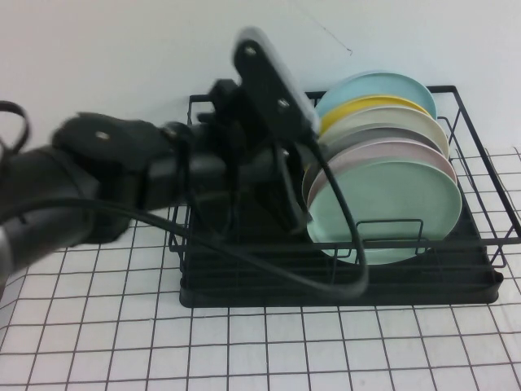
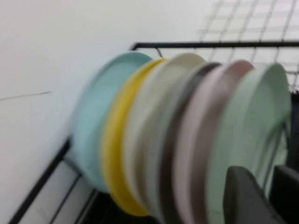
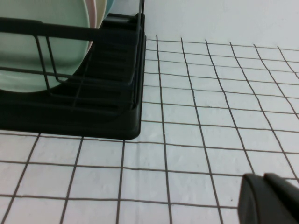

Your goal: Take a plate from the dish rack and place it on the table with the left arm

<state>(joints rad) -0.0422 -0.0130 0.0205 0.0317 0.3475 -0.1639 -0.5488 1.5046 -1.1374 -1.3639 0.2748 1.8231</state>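
The mint-green plate [image 1: 391, 208] stands upright at the front of a row of plates in the black wire dish rack [image 1: 326, 289]. My left arm reaches over the rack's left half. Its left gripper [image 1: 295, 213] sits at the plate's left edge. In the left wrist view the mint-green plate [image 2: 252, 121] fills the near side, and the left gripper [image 2: 268, 175] shows two dark fingers [image 2: 243, 196] a narrow gap apart, with pale green showing between them. Whether they touch the plate I cannot tell. The right gripper [image 3: 264, 179] hovers shut over the white gridded table [image 3: 210, 93], beside the rack [image 3: 117, 116].
Behind the mint-green plate stand a pale pink plate [image 1: 391, 151], a grey one, a cream one [image 1: 407, 118], a yellow one [image 1: 366, 107] and a light blue one [image 1: 374, 85]. White gridded table [image 1: 244, 342] lies in front of the rack. A white wall rises behind.
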